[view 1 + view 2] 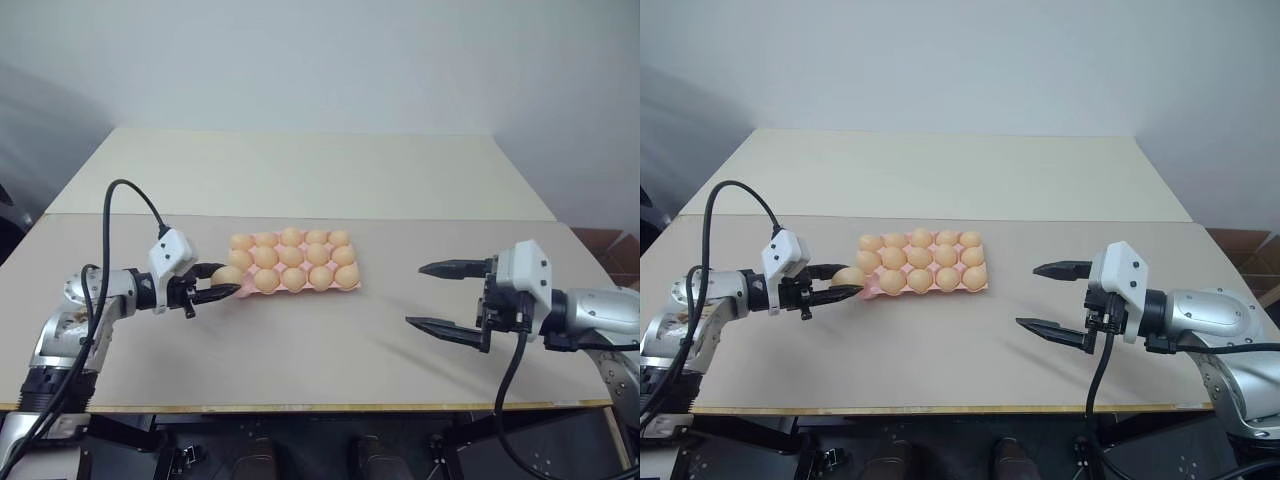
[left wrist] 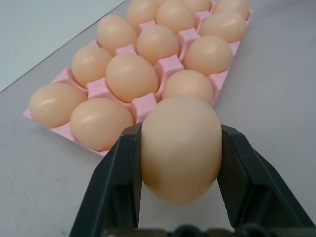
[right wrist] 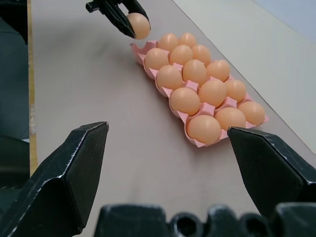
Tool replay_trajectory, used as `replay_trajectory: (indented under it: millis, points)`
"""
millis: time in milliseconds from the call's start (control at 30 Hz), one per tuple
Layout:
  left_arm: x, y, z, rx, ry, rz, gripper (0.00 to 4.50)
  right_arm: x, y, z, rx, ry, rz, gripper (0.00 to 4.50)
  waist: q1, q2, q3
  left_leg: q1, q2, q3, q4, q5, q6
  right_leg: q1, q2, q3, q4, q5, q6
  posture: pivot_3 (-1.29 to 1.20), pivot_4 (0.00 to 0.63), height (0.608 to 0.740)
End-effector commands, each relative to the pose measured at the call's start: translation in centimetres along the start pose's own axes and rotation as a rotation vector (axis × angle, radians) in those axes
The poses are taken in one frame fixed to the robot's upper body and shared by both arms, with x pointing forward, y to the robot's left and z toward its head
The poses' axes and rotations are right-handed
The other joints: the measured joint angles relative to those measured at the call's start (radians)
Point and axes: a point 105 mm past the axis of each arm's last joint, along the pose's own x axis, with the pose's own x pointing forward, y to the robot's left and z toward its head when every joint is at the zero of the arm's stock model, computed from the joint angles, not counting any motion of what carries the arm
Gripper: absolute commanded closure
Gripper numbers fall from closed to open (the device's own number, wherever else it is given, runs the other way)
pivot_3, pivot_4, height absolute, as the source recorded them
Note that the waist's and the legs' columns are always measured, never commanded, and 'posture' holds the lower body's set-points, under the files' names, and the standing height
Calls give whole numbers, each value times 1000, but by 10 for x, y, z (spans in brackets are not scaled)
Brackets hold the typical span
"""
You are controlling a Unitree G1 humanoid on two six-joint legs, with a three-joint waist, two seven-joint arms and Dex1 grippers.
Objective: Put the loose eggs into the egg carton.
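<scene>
Left gripper [image 1: 222, 287]: jaws clamped on one egg [image 2: 180, 148], a black finger [image 2: 114, 187] pressed to each side of it. The egg sits between the fingertips and is clear of the counter [image 1: 300, 350]. It hangs just off the carton's near left corner, at the end nearest this arm.

Right gripper [image 1: 440, 297]: jaws spread wide, nothing between them. The two black fingers [image 3: 74, 163] point across the counter toward the carton, well apart from it, over bare surface on the robot's right.

Egg carton [image 1: 350, 284]: pink moulded tray, lidless, lying flat near the middle of the counter, between the two grippers and closer to the left one. Three rows of five cups.

Eggs in carton [image 1: 292, 256]: pale tan-orange, all alike, one per cup. The far and middle rows are full, five each. The near row holds four, and the cup at its left end, nearest the held egg, is partly hidden behind that egg in the head views; the left wrist view looks past the held egg and shows part of a pink corner there.

Counter: pale beige, flat, with a seam running across it behind the carton where a second section [image 1: 300, 170] butts on.

Cable [image 1: 130, 195]: black, looping up from the left wrist and down along the left arm.

Wall [image 1: 320, 60]: plain, pale, behind the counter.
</scene>
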Motion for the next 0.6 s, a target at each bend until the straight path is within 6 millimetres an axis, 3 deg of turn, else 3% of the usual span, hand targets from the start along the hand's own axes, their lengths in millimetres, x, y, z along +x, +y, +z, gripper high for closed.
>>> replay_trajectory:
  millis: [33, 300, 400, 567, 600]
  points:
    - [4, 4, 6, 34, -17, 25, 2467, -2, -2, 8, -41, -19, -4, 0, 0, 0, 0, 0, 0, 0, 0, 0, 0, 0, 0, 0, 0, 0, 0, 0, 150, 740]
    - [14, 9, 10, 33, -37, 31, 2467, -2, -1, 9, -42, -19, -7, 0, 0, 0, 0, 0, 0, 0, 0, 0, 0, 0, 0, 0, 0, 0, 0, 0, 150, 740]
    - [13, 10, 12, 18, -36, 30, 1712, -2, -1, 9, -42, -20, -10, 0, -1, 0, 0, 0, 0, 0, 0, 0, 0, 0, 0, 0, 0, 0, 0, 0, 150, 740]
    - [4, 13, 17, 33, -47, 49, 92, -3, -1, 9, -41, -24, -13, 0, -2, 0, 0, 0, 0, 0, 0, 0, 0, 0, 0, 0, 0, 0, 0, 0, 150, 740]
    - [2, 14, 18, 39, -49, 58, 39, -3, -1, 9, -41, -24, -13, 0, -2, 0, 0, 0, 0, 0, 0, 0, 0, 0, 0, 0, 0, 0, 0, 0, 150, 740]
